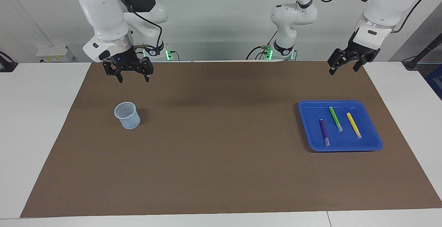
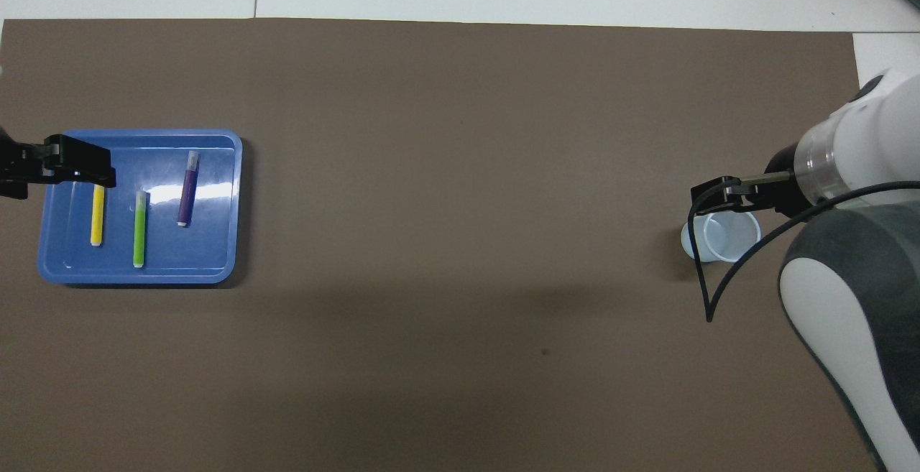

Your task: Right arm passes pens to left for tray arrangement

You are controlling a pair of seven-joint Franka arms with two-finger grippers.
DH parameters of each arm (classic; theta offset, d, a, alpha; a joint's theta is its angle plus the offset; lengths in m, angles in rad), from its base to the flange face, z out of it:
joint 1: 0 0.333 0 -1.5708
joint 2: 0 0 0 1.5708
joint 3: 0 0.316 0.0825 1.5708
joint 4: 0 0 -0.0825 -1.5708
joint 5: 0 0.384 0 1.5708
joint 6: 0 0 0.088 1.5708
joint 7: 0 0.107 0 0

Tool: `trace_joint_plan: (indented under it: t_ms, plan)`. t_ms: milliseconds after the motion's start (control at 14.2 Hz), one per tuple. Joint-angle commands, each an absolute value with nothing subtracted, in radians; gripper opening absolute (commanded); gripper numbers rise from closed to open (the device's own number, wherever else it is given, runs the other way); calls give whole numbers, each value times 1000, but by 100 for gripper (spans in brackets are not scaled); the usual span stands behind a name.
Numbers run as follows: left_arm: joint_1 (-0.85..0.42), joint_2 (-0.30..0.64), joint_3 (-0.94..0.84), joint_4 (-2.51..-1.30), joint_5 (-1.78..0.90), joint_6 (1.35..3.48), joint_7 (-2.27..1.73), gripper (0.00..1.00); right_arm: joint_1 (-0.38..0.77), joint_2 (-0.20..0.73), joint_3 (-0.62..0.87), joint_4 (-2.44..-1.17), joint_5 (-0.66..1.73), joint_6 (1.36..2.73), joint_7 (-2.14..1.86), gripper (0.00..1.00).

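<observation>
With our left gripper and right gripper raised, open and empty, all three pens lie in the blue tray; careless descent could scatter them.

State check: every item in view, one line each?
Purple pen: lying flat in tray.
Green pen: lying flat in tray.
Yellow pen: lying flat in tray.
Tray: on the mat, holds three pens.
Cup: upright, empty.
Left gripper: open, empty, raised.
Right gripper: open, empty, raised.
</observation>
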State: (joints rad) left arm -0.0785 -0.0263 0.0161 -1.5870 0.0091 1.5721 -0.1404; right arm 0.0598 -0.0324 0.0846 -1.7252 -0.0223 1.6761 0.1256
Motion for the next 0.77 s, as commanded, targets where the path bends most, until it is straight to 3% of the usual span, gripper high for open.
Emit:
trace_joint_plan:
  t_ms: [0, 282, 704]
  plan:
    - [-58, -64, 14, -1632, 5, 1582, -91, 100, 58, -48, 83, -1724, -15, 1658, 109, 100]
    - [-49, -37, 11, -1565, 12, 1536, -48, 100, 57, -49, 72, -1724, -17, 1660, 100, 100]
    - [-32, -37, -8, -1568, 20, 1539, -35, 100, 57, -49, 72, -1724, -17, 1658, 100, 100]
